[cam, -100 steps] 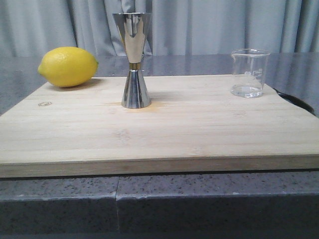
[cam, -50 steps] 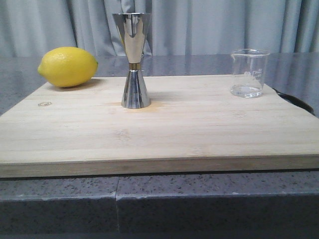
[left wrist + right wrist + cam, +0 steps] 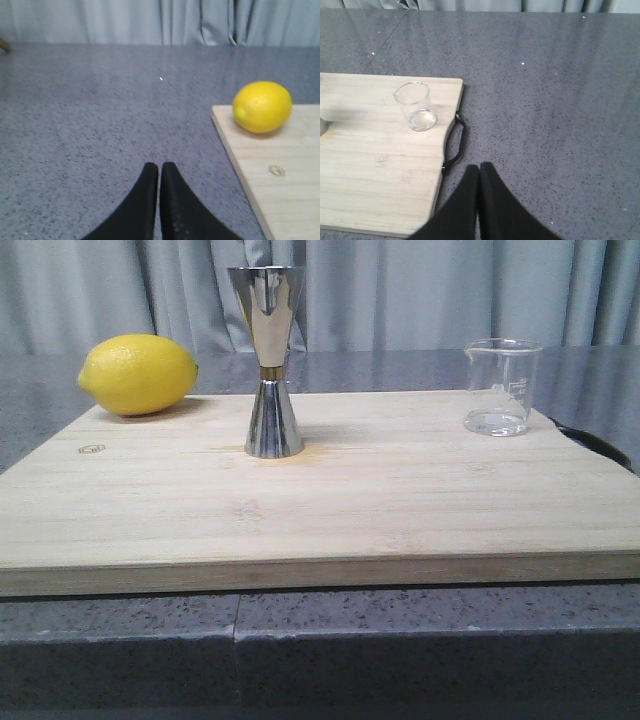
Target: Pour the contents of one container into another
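Front view is showing the beaker [image 3: 501, 386] standing near the cutting board [image 3: 320, 510]'s right edge, jigger [image 3: 268, 360] mid-board; both grippers, left [image 3: 159, 172] and right [image 3: 479, 172], are hovering clenched and empty off-board over open counter.

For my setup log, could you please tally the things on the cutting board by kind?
Fruit: 1, the lemon
Steel measures: 1, the jigger
Glassware: 1, the beaker
Total: 3 on the cutting board

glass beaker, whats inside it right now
The glass beaker looks nearly empty: only a bright glint at its base, which could be thick glass or a thin film of liquid. It stands upright on the wooden board. Nothing covers its mouth.
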Robot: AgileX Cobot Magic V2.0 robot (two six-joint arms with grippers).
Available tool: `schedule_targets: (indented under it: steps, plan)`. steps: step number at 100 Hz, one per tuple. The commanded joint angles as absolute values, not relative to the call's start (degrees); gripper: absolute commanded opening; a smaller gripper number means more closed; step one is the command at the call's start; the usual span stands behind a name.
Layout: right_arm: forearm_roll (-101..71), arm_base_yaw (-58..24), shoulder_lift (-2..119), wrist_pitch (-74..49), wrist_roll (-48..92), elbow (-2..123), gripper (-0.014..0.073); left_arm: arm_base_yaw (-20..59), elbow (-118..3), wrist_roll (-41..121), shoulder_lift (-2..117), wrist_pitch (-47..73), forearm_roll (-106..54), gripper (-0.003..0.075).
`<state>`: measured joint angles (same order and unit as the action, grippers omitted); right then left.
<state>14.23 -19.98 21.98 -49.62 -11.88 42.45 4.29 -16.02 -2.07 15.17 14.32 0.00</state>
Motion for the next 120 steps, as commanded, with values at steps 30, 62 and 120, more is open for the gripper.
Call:
schedule_targets:
  steps: [30,62,120]
  plan:
    - [15.32,-20.17,22.38,-45.38,-11.44,43.68,-0.0071,2.13,0.50,-2.27,-1.82,-1.48,0.00,-0.0019]
    - [15.32,-20.17,22.49,-45.47,-11.44,43.68,-0.0071,2.13,0.48,1.24,-1.81,-1.16,-0.31,-0.0019]
    - [15.32,-20.17,22.49,-45.47,-11.44,43.68,-0.0071,2.13,0.48,1.24,-1.81,-1.16,-0.31,-0.0019]
